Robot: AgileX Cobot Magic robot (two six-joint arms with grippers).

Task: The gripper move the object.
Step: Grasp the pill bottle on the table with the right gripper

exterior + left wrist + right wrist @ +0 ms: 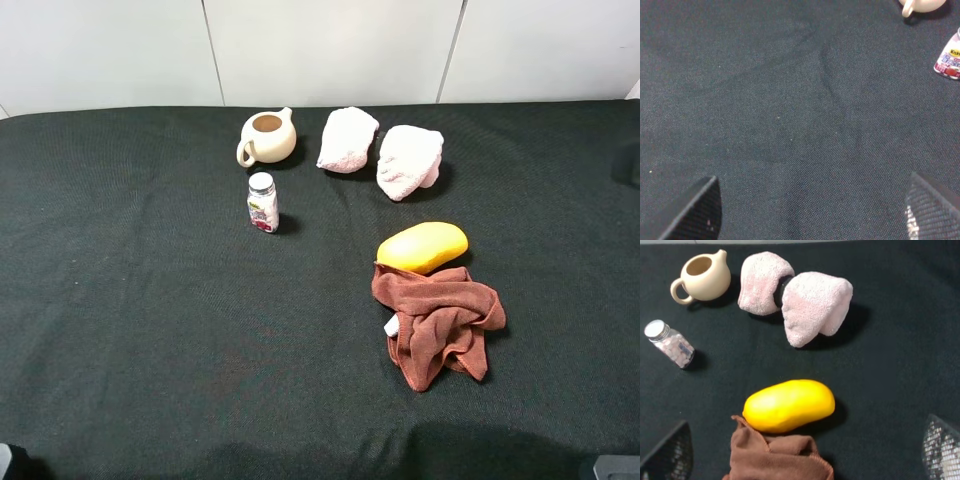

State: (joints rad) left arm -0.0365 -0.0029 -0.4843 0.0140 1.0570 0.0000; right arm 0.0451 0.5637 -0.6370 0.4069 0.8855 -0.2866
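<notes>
Black cloth (150,330), bottle (262,202) by teapot (268,137), left claw (811,180), right claw (807,424) wrist-view only

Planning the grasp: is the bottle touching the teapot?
Apart. The right wrist view shows a plain gap between the bottle and the teapot.

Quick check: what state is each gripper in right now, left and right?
Left gripper: open, holding nothing.
Right gripper: open, holding nothing.

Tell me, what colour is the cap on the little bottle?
Silver-grey. The cap of the bottle shows best in the right wrist view.
</notes>
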